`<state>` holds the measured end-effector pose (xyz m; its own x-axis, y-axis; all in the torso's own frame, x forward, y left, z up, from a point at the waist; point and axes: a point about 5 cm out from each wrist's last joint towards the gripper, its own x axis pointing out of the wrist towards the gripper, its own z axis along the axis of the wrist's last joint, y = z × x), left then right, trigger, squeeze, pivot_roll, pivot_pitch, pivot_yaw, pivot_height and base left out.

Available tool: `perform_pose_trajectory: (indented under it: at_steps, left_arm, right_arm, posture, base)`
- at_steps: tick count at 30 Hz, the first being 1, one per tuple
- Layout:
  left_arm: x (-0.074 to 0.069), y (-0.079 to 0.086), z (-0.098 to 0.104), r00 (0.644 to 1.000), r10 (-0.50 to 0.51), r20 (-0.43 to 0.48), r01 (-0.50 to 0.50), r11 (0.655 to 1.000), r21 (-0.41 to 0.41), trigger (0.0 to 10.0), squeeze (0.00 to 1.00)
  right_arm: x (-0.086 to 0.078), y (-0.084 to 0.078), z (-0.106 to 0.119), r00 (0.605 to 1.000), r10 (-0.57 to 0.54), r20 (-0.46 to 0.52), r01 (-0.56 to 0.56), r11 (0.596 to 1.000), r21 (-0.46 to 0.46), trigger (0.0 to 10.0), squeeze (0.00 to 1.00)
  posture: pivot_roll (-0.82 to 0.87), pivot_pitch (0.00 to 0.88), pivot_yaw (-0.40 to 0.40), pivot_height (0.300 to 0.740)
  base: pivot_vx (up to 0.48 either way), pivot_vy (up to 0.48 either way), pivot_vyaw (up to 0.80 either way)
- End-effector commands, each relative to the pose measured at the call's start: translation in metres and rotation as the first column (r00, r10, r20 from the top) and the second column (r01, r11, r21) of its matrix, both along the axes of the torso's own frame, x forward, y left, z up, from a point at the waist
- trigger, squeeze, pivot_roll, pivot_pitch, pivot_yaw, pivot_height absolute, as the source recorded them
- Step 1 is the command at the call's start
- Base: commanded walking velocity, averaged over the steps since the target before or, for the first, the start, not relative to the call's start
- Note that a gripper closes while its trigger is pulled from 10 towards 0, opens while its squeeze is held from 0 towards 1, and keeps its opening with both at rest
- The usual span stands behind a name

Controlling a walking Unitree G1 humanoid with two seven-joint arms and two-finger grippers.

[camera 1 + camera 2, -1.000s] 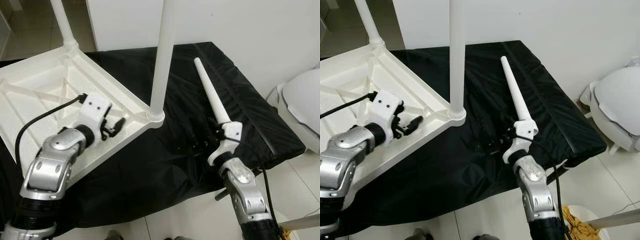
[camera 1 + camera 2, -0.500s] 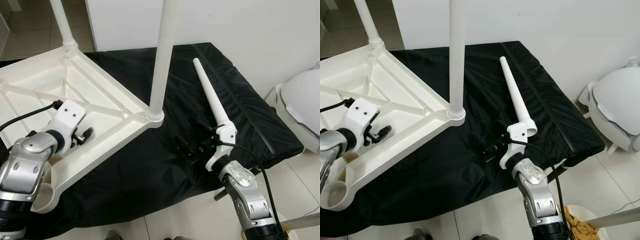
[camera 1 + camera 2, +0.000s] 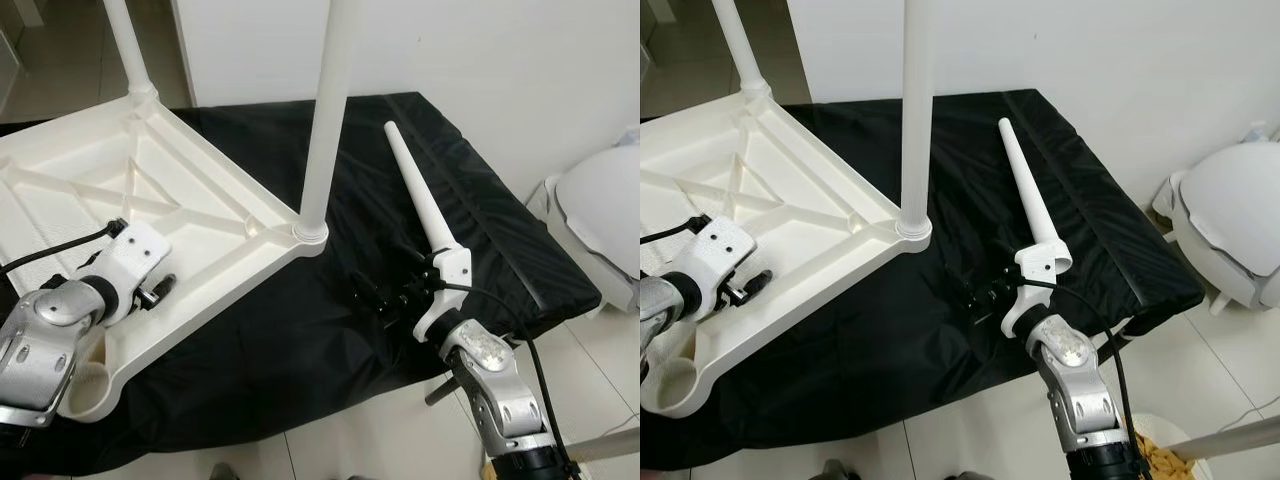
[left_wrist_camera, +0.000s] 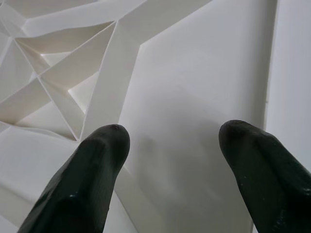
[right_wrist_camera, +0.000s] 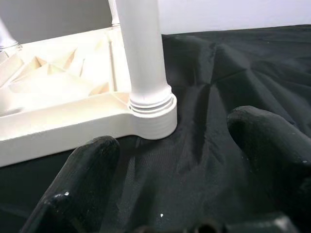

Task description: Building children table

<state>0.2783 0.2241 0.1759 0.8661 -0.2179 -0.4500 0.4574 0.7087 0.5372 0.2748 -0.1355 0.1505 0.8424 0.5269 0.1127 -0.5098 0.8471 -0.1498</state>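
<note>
loose leg [image 3: 417,197] lying just beside right gripper [image 3: 385,300], long axis pointing away; both grippers spread, left gripper [image 3: 160,291] over tabletop [image 3: 60,200].

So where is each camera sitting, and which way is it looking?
Left eye view: on the head, looking down at the upside-down table, the loose leg on the black cloth, and both silver arms.
Right eye view: beside it, same scene.
Left wrist view: on the left arm, looking along the open left claw at the table's ribbed underside.
Right wrist view: on the right arm, looking along the open right claw over the cloth at a fitted leg.
Shared: both wrist views show the table.
</note>
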Motion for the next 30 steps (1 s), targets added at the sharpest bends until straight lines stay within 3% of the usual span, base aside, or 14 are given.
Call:
perform_pose_trajectory:
  at_steps: [1, 11, 15, 17, 18, 20, 25, 30]
  left_arm:
    - [-0.007, -0.011, -0.018, 0.99, -0.087, -0.114, 0.084, 0.996, -0.035, 10.0, 0.0]
    - [-0.013, -0.023, -0.03, 0.971, -0.162, -0.174, 0.159, 0.987, -0.028, 10.0, 0.0]
    - [-0.011, -0.05, -0.038, 0.965, -0.205, -0.166, 0.192, 0.977, -0.09, 10.0, 0.0]
    - [-0.011, -0.05, -0.038, 0.965, -0.205, -0.166, 0.192, 0.977, -0.09, 10.0, 0.0]
    - [-0.01, -0.059, -0.04, 0.962, -0.219, -0.162, 0.202, 0.973, -0.113, 10.0, 0.0]
    - [-0.005, -0.069, -0.042, 0.97, -0.202, -0.139, 0.181, 0.973, -0.144, 10.0, 0.0]
    - [0.006, -0.075, -0.039, 0.985, -0.142, -0.093, 0.124, 0.977, -0.176, 10.0, 0.0]
    - [0.022, -0.06, -0.021, 1.0, -0.022, 0.005, 0.023, 0.985, -0.172, 10.0, 0.0]
  right_arm:
    - [0.001, -0.001, 0.0, 1.0, 0.001, -0.001, -0.002, 1.0, -0.006, 10.0, 0.0]
    - [0.0, -0.003, 0.0, 1.0, -0.004, 0.0, 0.004, 1.0, -0.014, 10.0, 0.0]
    - [0.001, -0.002, 0.001, 1.0, -0.013, 0.005, 0.013, 1.0, -0.013, 10.0, 0.0]
    - [0.001, -0.002, 0.001, 1.0, -0.013, 0.005, 0.013, 1.0, -0.013, 10.0, 0.0]
    - [0.001, -0.002, 0.001, 1.0, -0.015, 0.004, 0.015, 1.0, -0.009, 10.0, 0.0]
    - [0.001, -0.002, 0.001, 1.0, -0.018, 0.005, 0.018, 1.0, -0.008, 10.0, 0.0]
    - [0.001, -0.002, 0.001, 1.0, -0.024, 0.004, 0.024, 1.0, -0.008, 10.0, 0.0]
    - [0.001, -0.002, 0.001, 1.0, -0.031, 0.003, 0.031, 0.999, -0.007, 10.0, 0.0]
  posture:
    - [-0.02, 0.048, -0.061, 0.74]
    - [-0.03, 0.046, -0.058, 0.74]
    - [-0.04, 0.047, -0.047, 0.74]
    - [-0.04, 0.047, -0.047, 0.74]
    - [-0.04, 0.049, -0.047, 0.74]
    - [-0.04, 0.051, -0.046, 0.74]
    - [-0.04, 0.061, -0.041, 0.74]
    - [-0.04, 0.071, -0.036, 0.74]
  base:
    - [0.0, 0.0, 0.0]
    - [0.0, 0.0, 0.0]
    - [0.0, 0.0, 0.0]
    - [0.0, 0.0, 0.0]
    - [0.0, 0.0, 0.0]
    - [0.0, 0.0, 0.0]
    - [0.0, 0.0, 0.0]
    - [0.0, 0.0, 0.0]
